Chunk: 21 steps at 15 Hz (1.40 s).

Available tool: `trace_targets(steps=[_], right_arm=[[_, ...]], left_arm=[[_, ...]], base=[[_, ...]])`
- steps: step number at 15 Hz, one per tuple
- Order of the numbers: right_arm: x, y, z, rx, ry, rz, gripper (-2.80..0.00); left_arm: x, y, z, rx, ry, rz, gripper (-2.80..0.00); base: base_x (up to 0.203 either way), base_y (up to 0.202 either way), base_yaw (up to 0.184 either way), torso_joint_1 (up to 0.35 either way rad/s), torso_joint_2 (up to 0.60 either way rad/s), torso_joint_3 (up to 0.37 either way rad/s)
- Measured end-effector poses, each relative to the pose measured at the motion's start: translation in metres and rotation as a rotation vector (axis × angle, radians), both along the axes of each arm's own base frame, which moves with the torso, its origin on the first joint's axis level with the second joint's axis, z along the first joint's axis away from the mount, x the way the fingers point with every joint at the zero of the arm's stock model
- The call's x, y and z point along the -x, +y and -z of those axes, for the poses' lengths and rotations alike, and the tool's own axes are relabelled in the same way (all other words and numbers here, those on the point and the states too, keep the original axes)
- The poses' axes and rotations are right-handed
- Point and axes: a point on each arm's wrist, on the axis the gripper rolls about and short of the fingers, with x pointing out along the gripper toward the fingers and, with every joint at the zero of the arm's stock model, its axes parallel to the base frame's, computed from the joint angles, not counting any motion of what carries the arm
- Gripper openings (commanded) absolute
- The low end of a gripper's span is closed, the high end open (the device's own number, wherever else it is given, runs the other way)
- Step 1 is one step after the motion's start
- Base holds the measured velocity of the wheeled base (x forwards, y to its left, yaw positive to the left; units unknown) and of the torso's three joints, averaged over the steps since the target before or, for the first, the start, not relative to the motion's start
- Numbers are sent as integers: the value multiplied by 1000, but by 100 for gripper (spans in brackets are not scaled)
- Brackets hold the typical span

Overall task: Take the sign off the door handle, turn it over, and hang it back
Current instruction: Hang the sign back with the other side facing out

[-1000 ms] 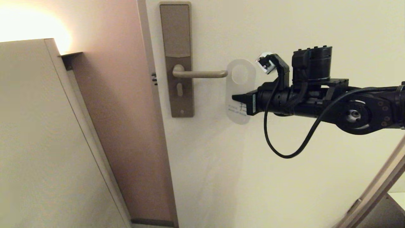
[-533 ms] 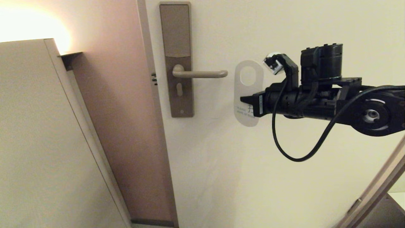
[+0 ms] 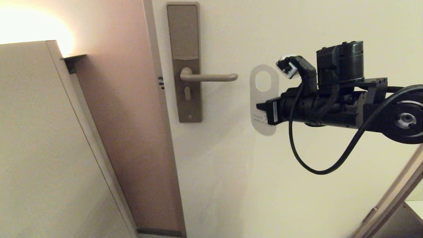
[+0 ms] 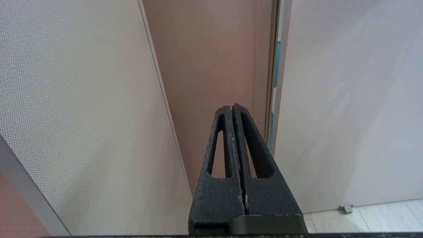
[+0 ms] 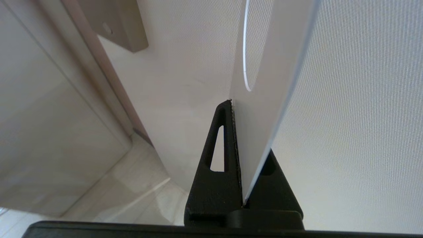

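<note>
My right gripper (image 3: 261,106) is shut on the sign (image 3: 259,97), a white oblong hanger with an oval hole, white side facing me. It holds the sign upright in the air, just right of the door handle's (image 3: 209,77) free end and clear of it. The bronze-beige handle is bare and sticks out from the brown lock plate (image 3: 184,59). In the right wrist view the sign (image 5: 264,99) stands edge-on between the shut fingers of my right gripper (image 5: 236,102). My left gripper (image 4: 232,106) is shut and empty, parked low, facing the door gap.
The cream door (image 3: 297,185) fills the right. A brown door frame (image 3: 125,132) and a beige wall panel (image 3: 39,148) stand at the left. A slanted rail (image 3: 393,198) crosses the lower right corner.
My right gripper has pulled the sign to the right, off the handle's end, and a little further away from it. The handle now stands bare. The left arm has not moved.
</note>
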Motion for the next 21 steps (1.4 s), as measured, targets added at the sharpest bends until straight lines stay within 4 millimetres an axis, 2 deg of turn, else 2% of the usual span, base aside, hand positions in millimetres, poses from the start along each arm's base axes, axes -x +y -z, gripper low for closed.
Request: trace_targets(steps=[8, 14, 21], right_arm=[[-3, 36, -7, 17, -7, 26, -280], [-13, 46, -4, 22, 15, 55, -280], [-21, 61, -10, 42, 8, 88, -280]], left_arm=[[0, 0, 0, 0, -1, 0, -280], [0, 0, 0, 0, 0, 0, -280], [0, 0, 0, 0, 0, 0, -280]], base=[[0, 0, 0, 0, 0, 0], [0, 0, 0, 0, 0, 0], [0, 0, 0, 0, 0, 0]])
